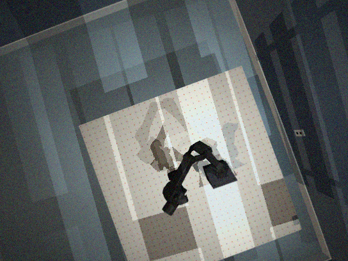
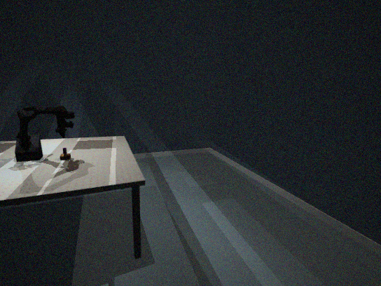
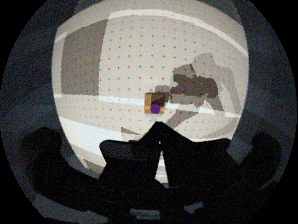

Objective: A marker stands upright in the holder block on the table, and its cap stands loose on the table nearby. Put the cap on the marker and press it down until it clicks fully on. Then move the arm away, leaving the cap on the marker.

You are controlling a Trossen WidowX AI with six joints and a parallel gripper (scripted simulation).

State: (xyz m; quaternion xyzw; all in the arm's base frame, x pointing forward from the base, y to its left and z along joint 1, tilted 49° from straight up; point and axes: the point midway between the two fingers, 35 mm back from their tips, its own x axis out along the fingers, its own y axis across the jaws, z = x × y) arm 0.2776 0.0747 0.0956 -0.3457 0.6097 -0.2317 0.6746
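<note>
The holder block (image 2: 64,157) (image 3: 148,97) is small and orange-brown and stands on the table (image 1: 224,243) (image 2: 94,175). A dark upright stub, the marker with its cap (image 2: 64,151), rises from it. From above, the round purple cap top (image 3: 155,108) shows over the block and hides the marker; how far down the cap sits cannot be told. No loose cap shows on the table. My gripper (image 2: 63,136) (image 3: 157,124) is shut and empty, with its tips together, a little above the cap and apart from it. In the top view the arm hides the block.
The arm's base (image 1: 221,179) (image 2: 29,154) stands on the table to the left of the block in the exterior view. Light stripes and dark arm shadows cross the table top. A table edge (image 2: 87,191) and a leg (image 2: 136,224) show in the exterior view.
</note>
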